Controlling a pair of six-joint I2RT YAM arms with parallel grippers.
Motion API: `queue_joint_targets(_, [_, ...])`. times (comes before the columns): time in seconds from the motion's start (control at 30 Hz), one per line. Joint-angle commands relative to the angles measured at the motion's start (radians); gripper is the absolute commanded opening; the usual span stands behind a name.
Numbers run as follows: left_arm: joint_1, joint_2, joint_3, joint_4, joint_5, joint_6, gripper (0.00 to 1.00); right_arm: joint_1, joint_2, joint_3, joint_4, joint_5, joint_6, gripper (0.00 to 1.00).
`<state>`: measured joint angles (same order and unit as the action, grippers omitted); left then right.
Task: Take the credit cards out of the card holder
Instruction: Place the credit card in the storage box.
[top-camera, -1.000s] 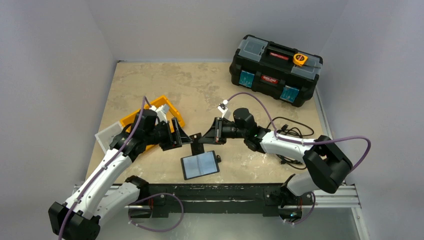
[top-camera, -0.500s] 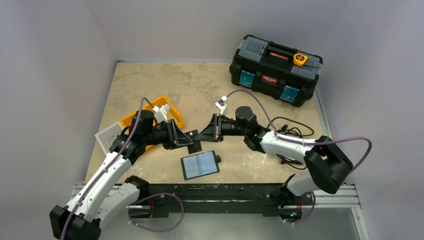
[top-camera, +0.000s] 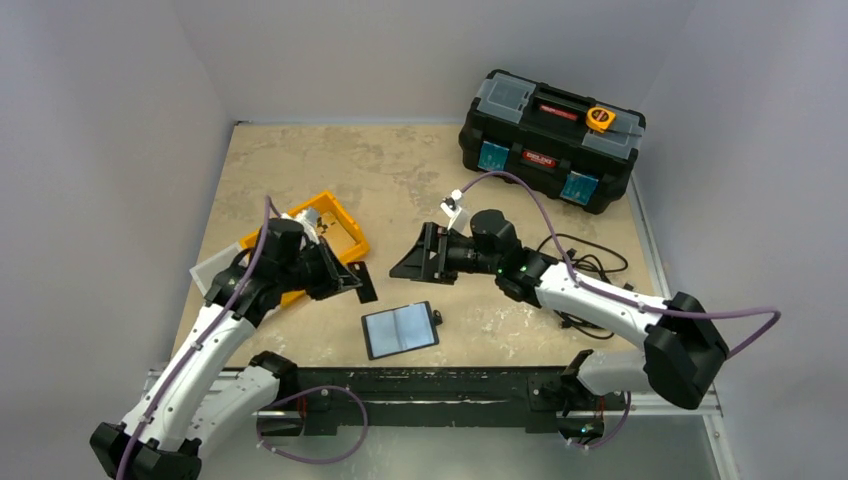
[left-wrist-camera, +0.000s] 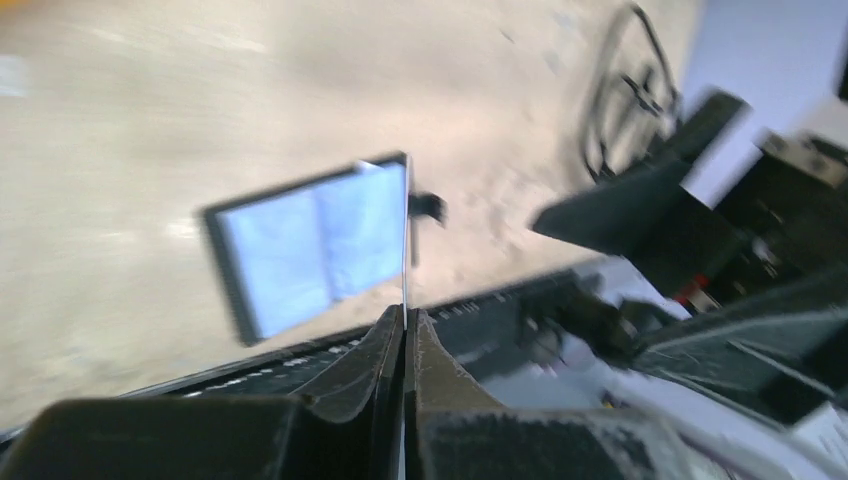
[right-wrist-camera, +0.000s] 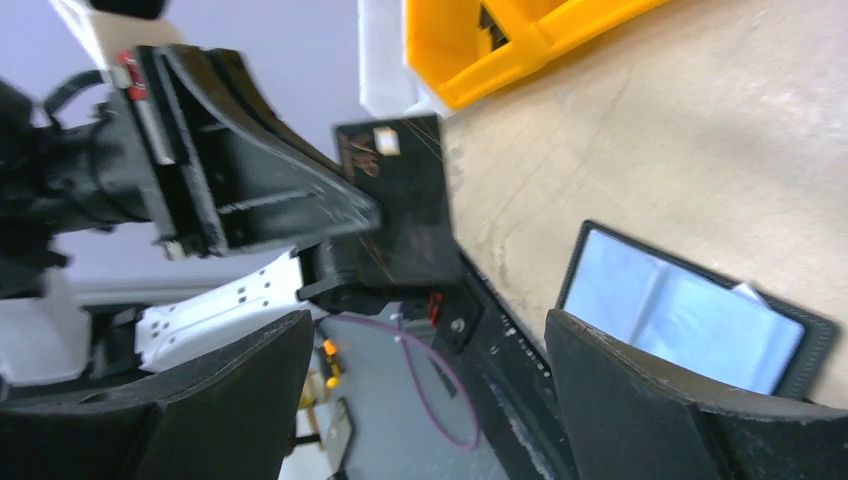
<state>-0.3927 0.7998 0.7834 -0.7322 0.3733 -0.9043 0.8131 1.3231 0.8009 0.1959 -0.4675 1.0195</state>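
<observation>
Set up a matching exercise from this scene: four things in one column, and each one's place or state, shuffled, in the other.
Things
1. card holder
2. credit card
3. right gripper
4. toolbox

Place or state
a. at the far right of the table
b. open, holding nothing
c. lying open and flat near the table's front edge
d. pinched in the left gripper

Pairs: 1-c, 2-d, 3-b, 4-a
</observation>
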Motion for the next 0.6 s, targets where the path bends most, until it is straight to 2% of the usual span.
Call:
queue_joint_targets(0.0, [0.018,0.032,0.179,-0.324,-0.459,0.075,0.00,-0.001,-0.059,0.037,-0.166,0.128,-0.118,0.87])
queue_joint_targets(0.07, [0.040,0.071,0.222,-0.383,-0.602,0.090,0.00,0.000,-0.070,0.039,-0.193,0.149,-0.147,0.88])
queue_joint_targets(0.3, [0.277,0.241,0.262,-0.357,-0.727,0.205,0.00,0.000,-0.126,-0.009,-0.227,0.168,-0.168,0.88])
queue_joint_targets(0.57, [0.340,0.503,0.347,-0.280,-0.798,0.248,0.00,0.000,-0.171,-0.036,-0.250,0.177,-0.180,0.87])
